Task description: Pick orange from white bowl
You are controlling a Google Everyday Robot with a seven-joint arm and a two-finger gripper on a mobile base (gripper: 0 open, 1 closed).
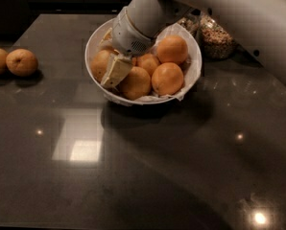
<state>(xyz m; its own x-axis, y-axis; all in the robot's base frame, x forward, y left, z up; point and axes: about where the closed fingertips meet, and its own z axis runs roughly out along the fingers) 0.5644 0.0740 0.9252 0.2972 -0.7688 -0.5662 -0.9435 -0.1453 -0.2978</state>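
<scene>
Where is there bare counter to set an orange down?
Bare counter spans the front, below the white bowl, plus the strip between it and two loose oranges at left. Crowded: inside the bowl, where the gripper sits among oranges, and behind, by the grain jar.

no readable text, labels or numbers anywhere, gripper (115, 72) down inside white bowl (195, 56), 9 o'clock side

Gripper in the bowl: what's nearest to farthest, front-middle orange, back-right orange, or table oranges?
The gripper sits left inside the white bowl.
1. Front-middle orange, right beside it.
2. Back-right orange, across the bowl.
3. Table oranges, far left.
</scene>
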